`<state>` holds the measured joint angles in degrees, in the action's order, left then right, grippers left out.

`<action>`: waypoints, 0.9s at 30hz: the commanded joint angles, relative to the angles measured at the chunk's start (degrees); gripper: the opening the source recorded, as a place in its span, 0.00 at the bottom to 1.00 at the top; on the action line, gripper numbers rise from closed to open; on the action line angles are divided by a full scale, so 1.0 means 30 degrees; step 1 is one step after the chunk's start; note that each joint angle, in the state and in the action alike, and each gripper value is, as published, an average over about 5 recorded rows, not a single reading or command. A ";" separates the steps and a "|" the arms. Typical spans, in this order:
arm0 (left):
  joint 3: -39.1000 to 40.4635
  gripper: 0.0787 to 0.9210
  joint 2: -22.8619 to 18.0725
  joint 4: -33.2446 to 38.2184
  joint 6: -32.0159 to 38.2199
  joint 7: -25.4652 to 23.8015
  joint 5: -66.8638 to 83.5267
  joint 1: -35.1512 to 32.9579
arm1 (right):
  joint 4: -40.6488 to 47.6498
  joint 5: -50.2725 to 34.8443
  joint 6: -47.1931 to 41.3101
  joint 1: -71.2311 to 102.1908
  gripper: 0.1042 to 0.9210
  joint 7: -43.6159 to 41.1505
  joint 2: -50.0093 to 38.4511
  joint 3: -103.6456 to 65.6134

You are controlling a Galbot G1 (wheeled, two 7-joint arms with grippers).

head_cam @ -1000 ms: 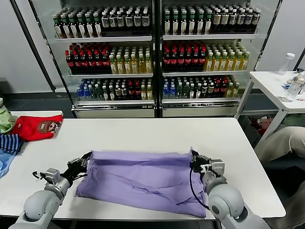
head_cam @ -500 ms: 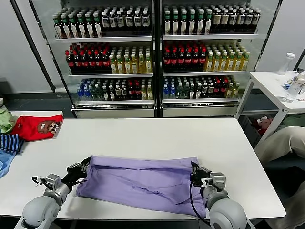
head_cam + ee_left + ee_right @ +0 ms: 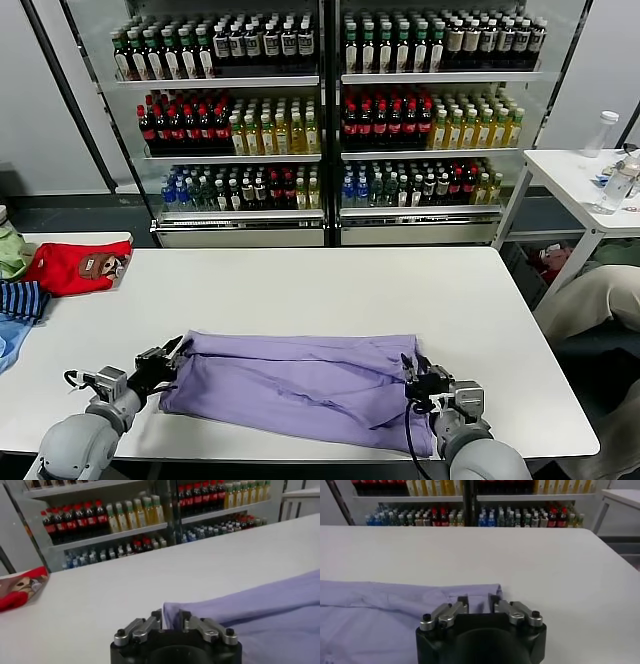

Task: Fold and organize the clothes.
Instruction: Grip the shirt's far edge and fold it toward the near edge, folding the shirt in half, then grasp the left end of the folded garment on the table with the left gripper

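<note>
Head view: lavender T-shirt (image 3: 300,385) lies flat on white table (image 3: 330,285), near its front edge, plain side up, long axis across the table; far edge looks doubled over toward the robot. Left gripper (image 3: 168,360) opens at the shirt's far-left corner; right gripper (image 3: 420,378) opens at its far-right corner. Red garment (image 3: 75,265) and blue striped garment (image 3: 20,300) sit well left of the shirt, apart from it. Left wrist view: fingers (image 3: 150,622) parting w/ a lavender corner (image 3: 172,612) still between; red garment (image 3: 20,587) beyond the shirt. Right wrist view: fingers (image 3: 459,605) likewise parting at the hem corner (image 3: 480,592). Step, by judgement: lengthwise fold, now at the release. Next move calls for both corners to be let go fully
</note>
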<state>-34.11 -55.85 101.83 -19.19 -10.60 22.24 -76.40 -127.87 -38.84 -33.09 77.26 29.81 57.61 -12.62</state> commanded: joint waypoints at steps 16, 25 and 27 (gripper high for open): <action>0.0737 0.86 -0.1553 0.2462 -0.3753 0.6312 0.5453 -0.1032 | -0.0859 0.1687 -0.0017 0.1147 0.88 -0.0699 0.0290 -0.0044; 0.0869 0.66 -0.1786 0.2078 -0.3762 0.6145 0.5566 -0.0726 | -0.0687 0.1944 -0.0017 0.1134 0.88 -0.0779 0.0424 0.0032; 0.0861 0.59 -0.1805 0.1963 -0.3718 0.6160 0.5562 -0.0625 | -0.0661 0.2013 -0.0015 0.1175 0.88 -0.0803 0.0460 0.0030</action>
<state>-31.77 -60.70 108.60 -29.13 6.27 36.58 -78.93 -129.83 -33.58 -33.14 80.54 27.56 58.91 -12.51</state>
